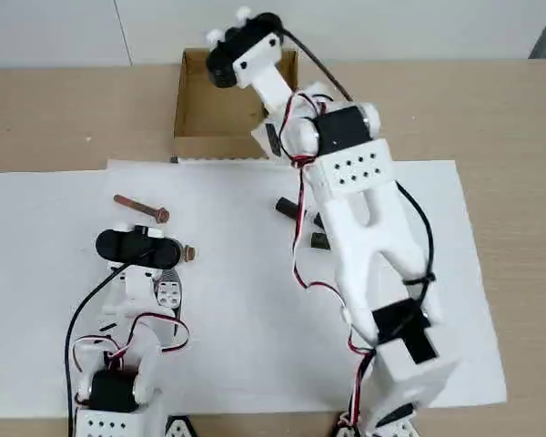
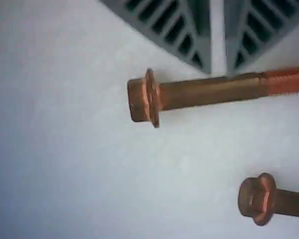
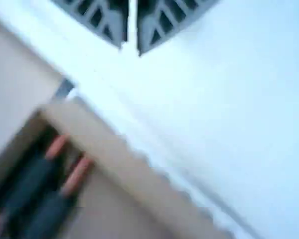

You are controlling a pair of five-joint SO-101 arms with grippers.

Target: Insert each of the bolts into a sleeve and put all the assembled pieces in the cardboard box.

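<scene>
Two finished pieces, dark sleeves with copper bolt ends showing, seem to lie inside the cardboard box, though the right wrist view of them is blurred. By that reading, about half the job is done.

Two bare bolts lie on the white paper by the left arm. One bolt is just beyond the tips of the left gripper, lying across them, and the other bolt is near it with only its head end visible. The left jaws are drawn nearly together with a thin slit between them, and they hold nothing.

Two black sleeves sit on the paper beside the right arm, one sleeve nearer the box and the second sleeve a little closer to the arm's base. The right gripper hangs over the paper just outside the box wall, its jaws also almost closed and empty.

Both bolts have yet to go into sleeves, and then both pairs have to go into the box.
</scene>
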